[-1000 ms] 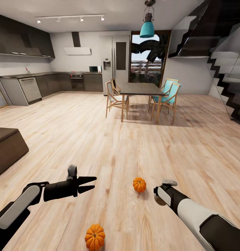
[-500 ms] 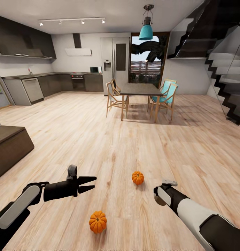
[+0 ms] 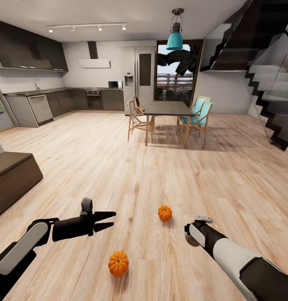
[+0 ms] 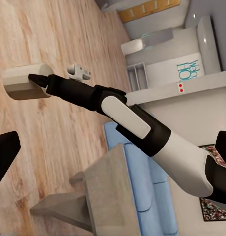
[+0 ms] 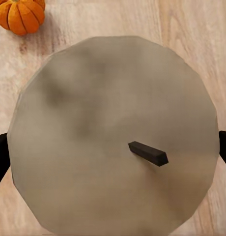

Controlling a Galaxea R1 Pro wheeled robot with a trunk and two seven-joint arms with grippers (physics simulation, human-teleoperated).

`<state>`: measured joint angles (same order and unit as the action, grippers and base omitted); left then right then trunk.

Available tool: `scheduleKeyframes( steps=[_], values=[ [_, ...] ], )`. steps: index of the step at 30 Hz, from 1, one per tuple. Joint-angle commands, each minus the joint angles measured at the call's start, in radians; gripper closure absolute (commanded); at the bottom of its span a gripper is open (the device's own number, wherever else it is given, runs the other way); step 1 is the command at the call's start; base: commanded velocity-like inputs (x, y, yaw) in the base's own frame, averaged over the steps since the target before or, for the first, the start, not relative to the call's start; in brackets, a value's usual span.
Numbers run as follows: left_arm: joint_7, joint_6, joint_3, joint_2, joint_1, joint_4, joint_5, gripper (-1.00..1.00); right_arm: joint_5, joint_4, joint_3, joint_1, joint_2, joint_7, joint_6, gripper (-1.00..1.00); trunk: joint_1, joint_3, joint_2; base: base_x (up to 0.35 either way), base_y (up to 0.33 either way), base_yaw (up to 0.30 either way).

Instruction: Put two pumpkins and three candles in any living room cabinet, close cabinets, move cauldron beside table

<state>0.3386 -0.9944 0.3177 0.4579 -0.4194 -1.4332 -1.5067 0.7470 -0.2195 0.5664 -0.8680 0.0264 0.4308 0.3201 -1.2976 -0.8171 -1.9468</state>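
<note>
Two orange pumpkins lie on the wood floor: one [image 3: 118, 263] near me between the arms, the other [image 3: 164, 212] farther off, also seen in the right wrist view [image 5: 19, 14]. My right gripper [image 3: 189, 235] is shut on a beige-grey candle [image 5: 113, 132] whose dark wick points at the camera; the left wrist view shows that candle [image 4: 24, 81] at the arm's tip. My left gripper [image 3: 110, 220] hangs open and empty above the floor, left of the pumpkins. The dark brown cabinet [image 3: 12, 177] stands at the left edge. The low grey-beige table [image 4: 108, 196] stands by a blue sofa.
A dark dining table [image 3: 169, 108] with wooden chairs stands ahead in mid-room, the grey kitchen [image 3: 56, 100] behind at the left, a staircase [image 3: 273, 96] at the right. Open wood floor lies between me and the dining table.
The whole view has shifted, so the camera moved: both pumpkins now sit higher and smaller in the picture. Both arms keep the same pose, the candle still held.
</note>
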Motion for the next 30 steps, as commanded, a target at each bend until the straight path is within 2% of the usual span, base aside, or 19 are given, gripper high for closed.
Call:
scheduleKeyframes(
  steps=[1,11,23,28,30],
  values=[
    [0.008,-0.001,0.001,0.001,-0.001,0.000,0.006,-1.00,0.011,-0.003,0.007,0.000,0.002,0.005,0.005,1.00,0.004,0.002,0.007,-0.175,0.000,0.000],
    [0.009,-0.001,-0.001,0.002,-0.001,0.000,0.002,-1.00,0.011,-0.003,0.007,0.000,0.002,0.004,0.005,1.00,0.043,0.034,0.077,-0.223,0.000,0.000],
    [0.008,0.000,0.000,0.001,-0.001,0.000,0.004,-1.00,0.011,-0.003,0.007,0.000,0.002,0.004,0.005,1.00,0.089,0.071,0.161,-0.019,0.000,0.013],
    [0.008,0.000,0.001,0.002,-0.001,0.000,0.006,-1.00,0.011,-0.003,0.009,0.000,-0.001,0.005,0.004,1.00,0.108,0.087,0.196,0.000,0.000,0.137],
    [0.008,0.000,-0.001,0.003,-0.001,0.000,0.004,-1.00,0.011,-0.003,0.009,0.000,-0.001,0.005,0.004,1.00,0.108,0.087,0.196,0.000,0.000,0.244]
  ],
)
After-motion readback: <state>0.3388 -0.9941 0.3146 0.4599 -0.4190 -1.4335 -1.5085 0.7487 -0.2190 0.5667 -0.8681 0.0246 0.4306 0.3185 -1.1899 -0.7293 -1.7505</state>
